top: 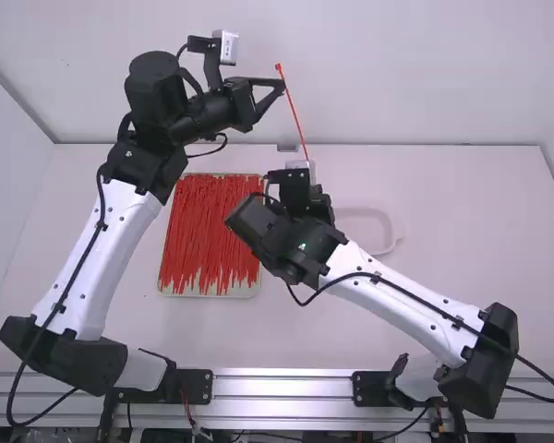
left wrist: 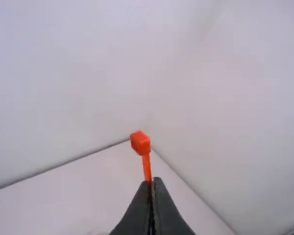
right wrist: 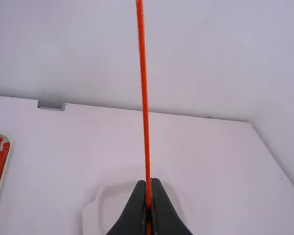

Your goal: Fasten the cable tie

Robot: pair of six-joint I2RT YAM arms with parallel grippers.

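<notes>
1. Cable tie (top: 294, 115) — held straight in the air over the far side of the table (top: 462, 212), head (left wrist: 140, 142) uppermost.
2. Left gripper (left wrist: 151, 185) is clamped on the strap just below the head; right gripper (right wrist: 148, 186) is clamped on it lower down.
3. Progress: the tie is lifted but no loop is formed — the tail is not yet through the head, so I judge the fastening itself still outstanding.

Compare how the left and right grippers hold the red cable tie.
The left gripper pinches the cable tie right beside its square head; the right gripper pinches far down the strap. The left sits higher, the right nearer the table. Both are shut on the same tie.
</notes>
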